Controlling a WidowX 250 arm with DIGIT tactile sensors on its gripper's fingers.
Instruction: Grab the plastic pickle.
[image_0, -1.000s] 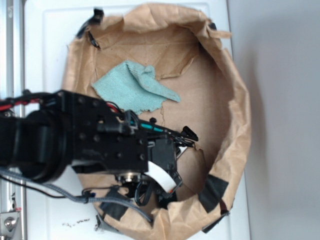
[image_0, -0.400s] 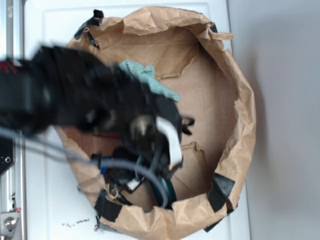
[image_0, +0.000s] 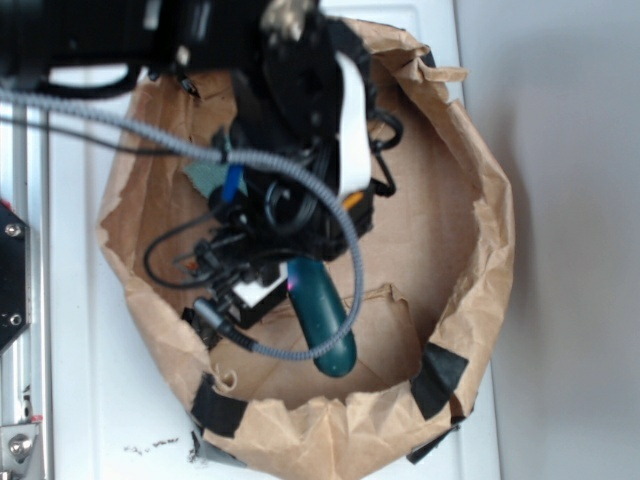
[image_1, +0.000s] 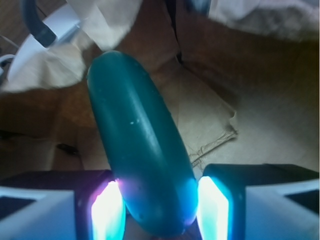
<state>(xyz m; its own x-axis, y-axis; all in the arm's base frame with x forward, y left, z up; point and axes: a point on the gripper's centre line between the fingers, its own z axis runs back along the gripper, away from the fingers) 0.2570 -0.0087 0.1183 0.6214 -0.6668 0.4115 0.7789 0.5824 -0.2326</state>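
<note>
The plastic pickle (image_0: 324, 325) is a glossy dark green oblong. It hangs from my gripper (image_0: 291, 287) over the floor of the brown paper basin, its free end pointing to the near rim. In the wrist view the pickle (image_1: 137, 145) runs away from the camera, and its near end sits between the two glowing pads of my gripper (image_1: 159, 207), which is shut on it. The pads touch it on both sides. The light teal cloth (image_0: 205, 178) shows only as a small patch behind the arm. The seashell is hidden.
The crumpled brown paper wall (image_0: 485, 250) rings the work area, with black tape patches (image_0: 438, 378) on the near rim. A grey cable (image_0: 345, 270) loops in front of the gripper. The arm covers the far left of the basin. A metal rail (image_0: 15, 300) runs along the left.
The arm has swung from the lower left of the basin towards the far side. The pickle, hidden under the arm a second ago, now hangs in the gripper in plain sight.
</note>
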